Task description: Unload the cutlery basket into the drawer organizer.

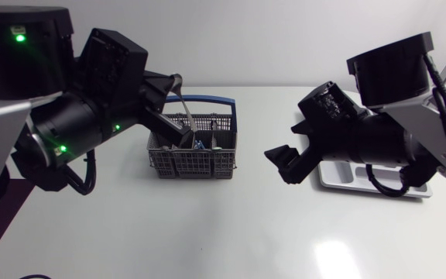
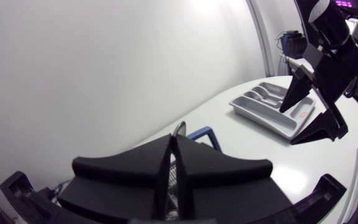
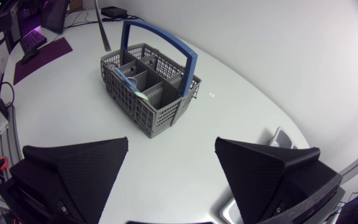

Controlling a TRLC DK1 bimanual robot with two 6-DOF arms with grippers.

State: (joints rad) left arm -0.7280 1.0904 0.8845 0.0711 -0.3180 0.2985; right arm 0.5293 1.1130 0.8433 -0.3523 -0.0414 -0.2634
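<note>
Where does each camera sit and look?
Head view: above the table, looking down on left arm, right arm, basket, organizer.
Left wrist view: behind the left end effector gripping a utensil, facing the organizer and right end effector.
Right wrist view: behind the right end effector, facing the basket.
Head and right wrist share the basket.

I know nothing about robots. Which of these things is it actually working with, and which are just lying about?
Part of the job:
- cutlery basket, with pieces in it
- one piece of cutlery, pinched in the left gripper
- drawer organizer
- right gripper, open

Just lying about:
- a dark purple mat, a keyboard and some cables, at the far end of the table
</note>
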